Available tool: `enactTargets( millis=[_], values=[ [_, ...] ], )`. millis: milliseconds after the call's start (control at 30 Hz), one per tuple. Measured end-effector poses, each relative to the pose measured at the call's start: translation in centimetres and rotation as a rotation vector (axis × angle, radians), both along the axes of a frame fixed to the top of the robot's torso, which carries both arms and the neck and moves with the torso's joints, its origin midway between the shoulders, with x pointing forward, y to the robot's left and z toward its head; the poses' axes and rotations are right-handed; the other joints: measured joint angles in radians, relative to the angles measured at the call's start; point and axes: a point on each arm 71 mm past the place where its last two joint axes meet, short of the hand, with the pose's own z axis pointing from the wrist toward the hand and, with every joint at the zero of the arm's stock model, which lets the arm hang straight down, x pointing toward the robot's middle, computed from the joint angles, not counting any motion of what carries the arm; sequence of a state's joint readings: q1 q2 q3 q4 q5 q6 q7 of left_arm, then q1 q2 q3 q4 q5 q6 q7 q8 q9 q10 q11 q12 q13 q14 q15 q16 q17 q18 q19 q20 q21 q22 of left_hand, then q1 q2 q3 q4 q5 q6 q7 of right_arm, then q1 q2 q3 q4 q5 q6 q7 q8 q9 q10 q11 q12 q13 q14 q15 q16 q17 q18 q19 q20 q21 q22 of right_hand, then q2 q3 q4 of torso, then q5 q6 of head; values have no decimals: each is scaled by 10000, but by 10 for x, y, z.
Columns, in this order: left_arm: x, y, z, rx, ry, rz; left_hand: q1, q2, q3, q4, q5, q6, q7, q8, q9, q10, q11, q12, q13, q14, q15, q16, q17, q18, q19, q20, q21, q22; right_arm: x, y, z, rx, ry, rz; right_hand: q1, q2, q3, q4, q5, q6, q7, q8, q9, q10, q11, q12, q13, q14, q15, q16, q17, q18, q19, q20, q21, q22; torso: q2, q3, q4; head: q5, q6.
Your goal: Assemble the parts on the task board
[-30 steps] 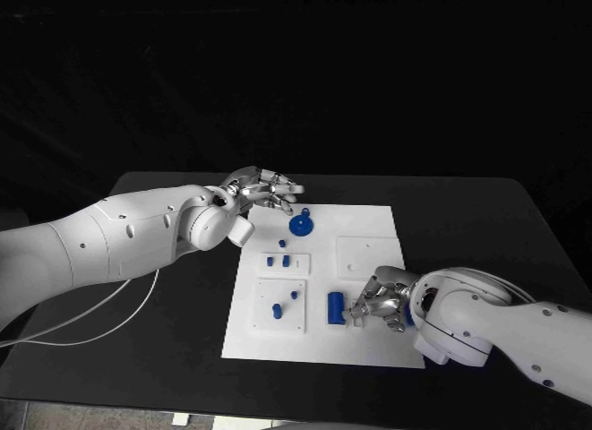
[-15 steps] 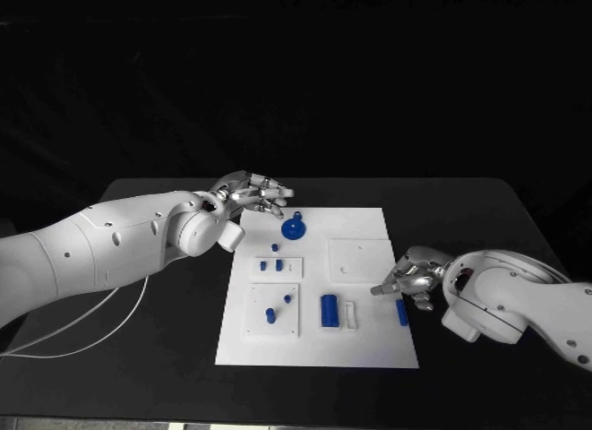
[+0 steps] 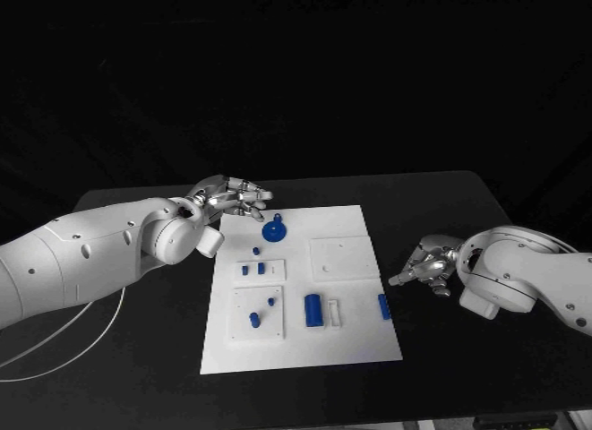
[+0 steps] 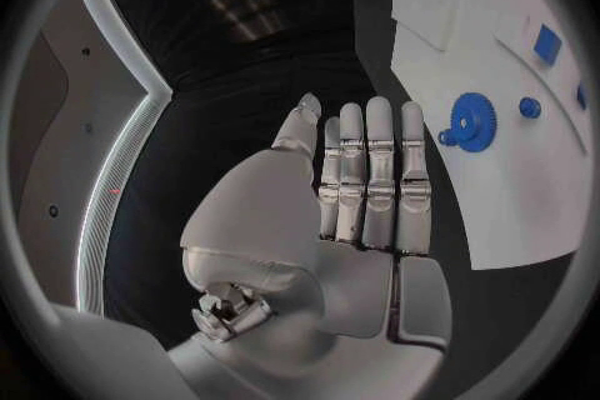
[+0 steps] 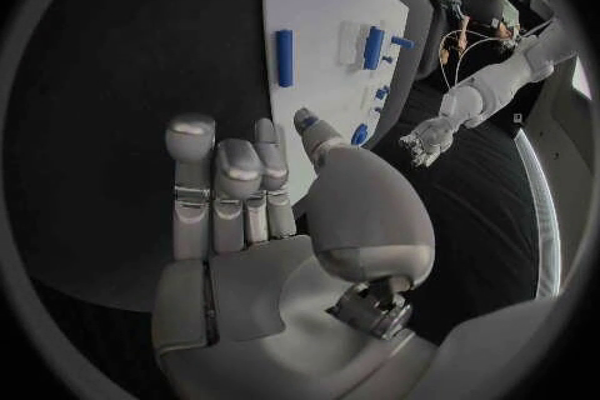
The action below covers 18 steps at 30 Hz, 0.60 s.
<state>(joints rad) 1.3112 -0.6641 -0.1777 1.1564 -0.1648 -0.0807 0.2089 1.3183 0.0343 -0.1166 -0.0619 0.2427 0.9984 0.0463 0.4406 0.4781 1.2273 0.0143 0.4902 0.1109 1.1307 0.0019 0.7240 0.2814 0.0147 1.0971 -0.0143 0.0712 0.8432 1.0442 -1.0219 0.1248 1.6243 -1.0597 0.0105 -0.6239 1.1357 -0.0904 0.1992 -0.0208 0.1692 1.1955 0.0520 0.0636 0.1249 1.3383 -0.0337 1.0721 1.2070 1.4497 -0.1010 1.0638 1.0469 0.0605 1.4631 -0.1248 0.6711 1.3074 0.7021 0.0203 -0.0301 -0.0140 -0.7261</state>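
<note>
The white task board [image 3: 309, 349] lies in the middle of the black table. A blue gear [image 3: 275, 231] sits near its far edge, with a small blue peg [image 3: 256, 250] beside it. A blue cylinder [image 3: 313, 310] and a blue bar [image 3: 383, 306] lie toward the near side. My left hand [image 3: 228, 197] hovers at the board's far left corner, holding nothing. Its fingers [image 4: 369, 180] stretch out straight beside the gear [image 4: 469, 118]. My right hand [image 3: 432, 264] is off the board's right edge, fingers curled and holding nothing [image 5: 244, 200]. The bar [image 5: 284, 57] lies just left of it.
Two small white plates [image 3: 261, 268] with short blue pegs [image 3: 254, 318] sit on the board's left half. A square recessed plate [image 3: 341, 253] is at the right. A white slip [image 3: 334, 312] lies by the cylinder. Black table surrounds the board.
My right hand has drawn back to the right, off the board, and the blue bar now lies free near the board's right edge. My left hand stays by the gear. The camera has shifted.
</note>
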Motion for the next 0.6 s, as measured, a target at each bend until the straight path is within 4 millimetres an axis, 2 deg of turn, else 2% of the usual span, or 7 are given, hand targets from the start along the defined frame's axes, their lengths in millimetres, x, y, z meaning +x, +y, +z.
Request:
enactTargets(
  millis=[200,300,333,367,467,533,600],
  values=[
    [-1,0,-1,-1,24,-40,0,0,-27,27,-26,0,0,0,17,0,0,0,0,0,0,0,-5,0,0,0,0,0,-7,4,-13,-268,398,198,-86,-87,136,79,-223,0,0,0,-219,0,0,0,0,36,36,0,26,1,37,37,1,0,-6,-3,-2,-97,2],
    [-1,0,-1,-7,32,-65,0,0,-27,27,-60,0,0,0,27,0,0,0,1,0,0,0,-9,0,0,0,0,0,-12,9,-20,-350,536,326,-200,-429,220,726,-648,-56,56,0,-267,-1,0,0,1,36,36,0,37,1,37,37,1,0,-6,-7,6,-123,3],
    [-1,0,-1,-6,37,-69,0,0,-27,27,-60,0,0,0,31,0,0,0,0,0,0,0,-9,0,0,0,0,0,-14,12,-22,-369,572,393,-235,-607,271,1150,-968,-63,63,0,-267,-1,0,5,3,36,36,0,40,2,37,37,37,-1,-6,-7,11,-125,3],
    [-2,1,-1,-5,40,-69,0,0,-27,27,-60,0,0,0,30,0,0,0,1,0,0,0,-9,0,0,0,0,0,-16,14,-24,-378,587,437,-300,-682,267,1397,-1086,-65,65,0,-267,0,0,44,10,36,36,0,58,2,37,36,61,-1,-6,-12,11,-128,4],
    [-2,2,-1,0,47,-61,0,0,-27,27,-60,0,0,0,30,0,0,0,1,0,0,0,-9,0,0,0,0,0,-19,20,-26,-390,550,537,-243,-970,230,2065,-1180,-65,66,2,-277,0,0,70,50,36,36,0,103,1,37,36,104,-1,-6,-19,19,-132,0],
    [-2,2,-1,2,49,-58,0,0,-27,27,-60,0,0,0,30,0,0,0,1,0,0,0,-8,0,0,0,0,0,-20,23,-27,-396,494,566,-240,-973,100,2273,-1188,-65,65,3,-295,0,0,70,67,36,36,0,123,1,37,37,117,-1,-5,-19,24,-132,-13],
    [-2,3,-2,7,54,-55,0,0,-27,27,-60,0,0,0,30,0,0,0,1,0,0,0,-9,-1,0,0,0,0,-20,26,-27,-410,433,590,-98,-1116,-97,2553,-1188,-65,65,23,-327,0,0,69,96,36,36,0,154,1,37,36,119,0,-3,-20,30,-130,-33]
  ],
)
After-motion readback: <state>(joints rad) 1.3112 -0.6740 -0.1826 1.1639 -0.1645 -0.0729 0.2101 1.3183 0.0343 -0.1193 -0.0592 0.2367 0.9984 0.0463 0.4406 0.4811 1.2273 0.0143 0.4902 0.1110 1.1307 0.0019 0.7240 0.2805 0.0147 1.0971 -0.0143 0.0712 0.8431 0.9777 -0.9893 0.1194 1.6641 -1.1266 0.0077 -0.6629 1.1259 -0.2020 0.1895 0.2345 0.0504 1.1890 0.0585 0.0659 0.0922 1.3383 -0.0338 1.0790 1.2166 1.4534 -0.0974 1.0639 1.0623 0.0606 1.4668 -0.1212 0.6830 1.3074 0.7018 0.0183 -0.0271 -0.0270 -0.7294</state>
